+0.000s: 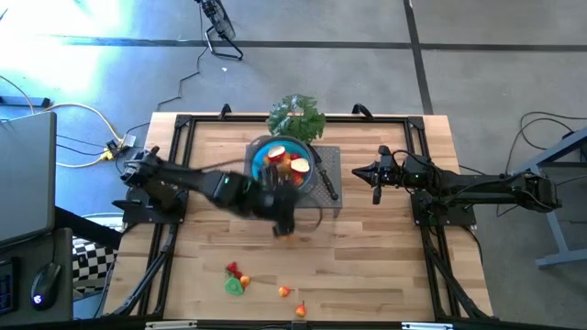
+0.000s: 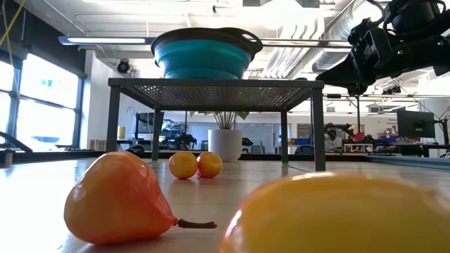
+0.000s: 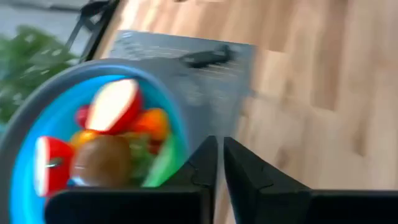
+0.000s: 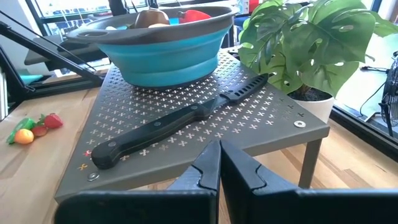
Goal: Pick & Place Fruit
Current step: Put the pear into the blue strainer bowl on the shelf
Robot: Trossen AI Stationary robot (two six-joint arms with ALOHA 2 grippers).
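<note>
A blue bowl (image 1: 284, 163) stands on a grey perforated stand (image 1: 332, 203). It holds several toy fruits (image 3: 109, 134), among them red-and-cream slices and a brown one. More fruits lie on the wood near the table's near edge: a red and green cluster (image 1: 235, 278) and two orange pieces (image 1: 286, 291). In the low view these show as an orange pear (image 2: 116, 207), a yellow fruit (image 2: 337, 214) and two orange balls (image 2: 195, 164). My left gripper (image 1: 284, 226) (image 3: 221, 165) hovers shut and empty just near of the bowl. My right gripper (image 1: 376, 176) (image 4: 219, 163) waits shut to the right of the stand.
A black-handled knife (image 4: 168, 127) lies on the stand beside the bowl. A leafy green plant (image 1: 295, 115) stands at the table's far edge behind the bowl. The right arm (image 2: 387, 49) hangs high to the right of the stand. Fruits lie on the wood (image 1: 367, 266) between stand and near edge.
</note>
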